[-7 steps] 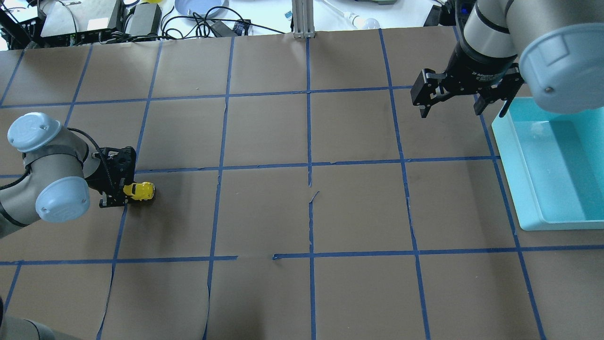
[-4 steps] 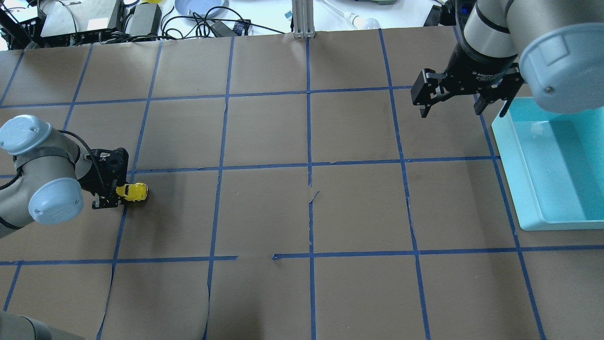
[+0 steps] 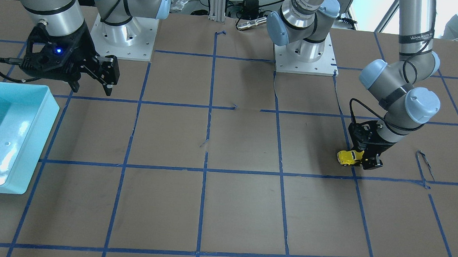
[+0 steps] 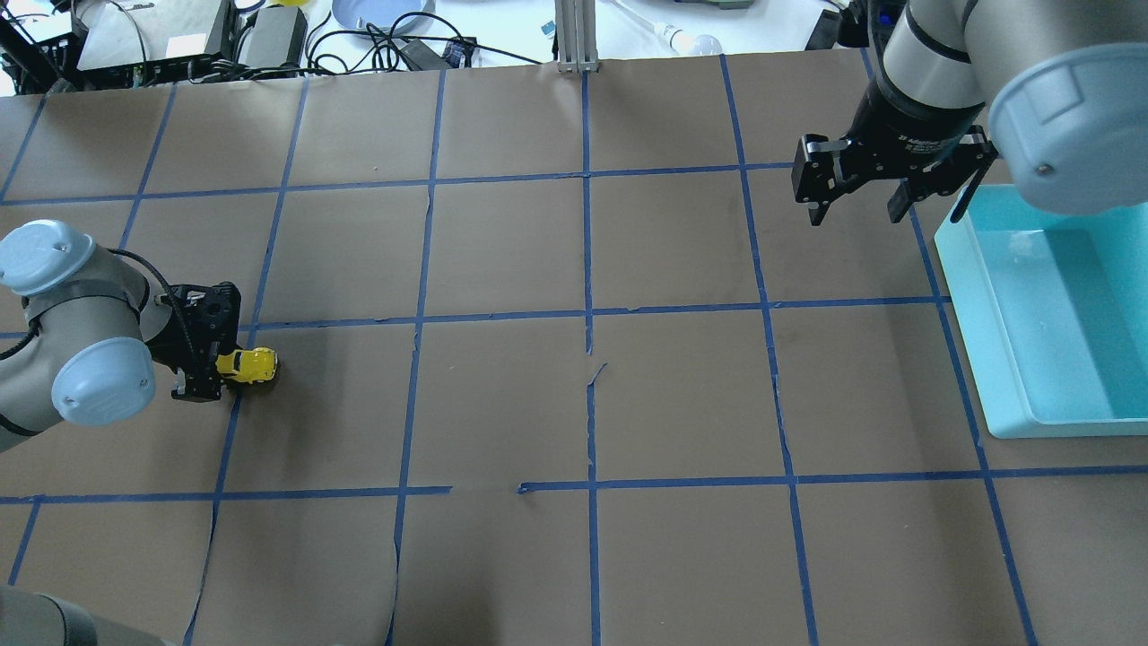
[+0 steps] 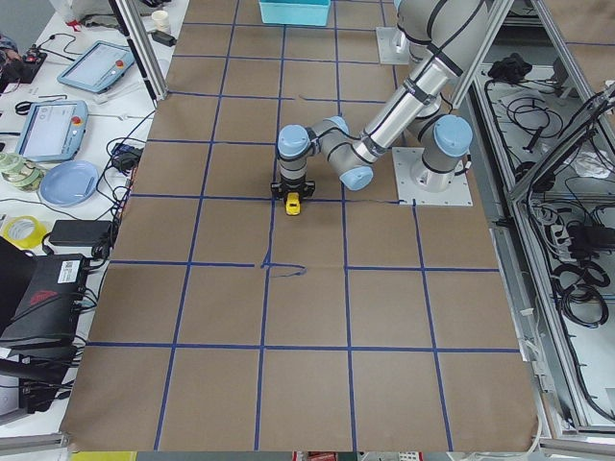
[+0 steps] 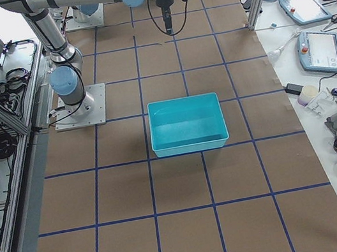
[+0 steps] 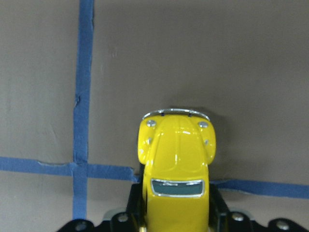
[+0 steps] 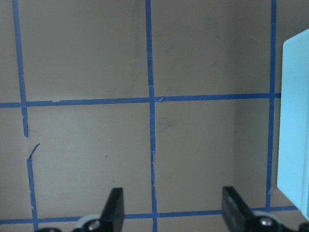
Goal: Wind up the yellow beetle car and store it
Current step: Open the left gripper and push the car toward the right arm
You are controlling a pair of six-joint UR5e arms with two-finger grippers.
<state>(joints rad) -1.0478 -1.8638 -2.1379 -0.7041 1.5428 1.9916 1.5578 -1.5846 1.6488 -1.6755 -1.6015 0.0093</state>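
Note:
The yellow beetle car [image 4: 251, 364] is a tiny rounded toy on the brown paper at the table's left side. My left gripper [image 4: 218, 367] is shut on its rear half, with the nose sticking out past the fingers. The car also shows in the front-facing view [image 3: 348, 157] and fills the lower middle of the left wrist view [image 7: 176, 162], low over the paper. My right gripper [image 4: 855, 212] is open and empty, hovering high at the far right, beside the bin's far corner. Its two fingers [image 8: 114, 202] show spread apart in the right wrist view.
A teal bin [image 4: 985, 341] stands open at the right edge of the table; it also shows in the front-facing view [image 3: 53, 109]. Blue tape lines [image 4: 587, 314] grid the paper. Cables and devices [image 4: 170, 40] lie beyond the far edge.
My left gripper has moved a little to the left with the car held in it. My right gripper has closed slightly but stays open.

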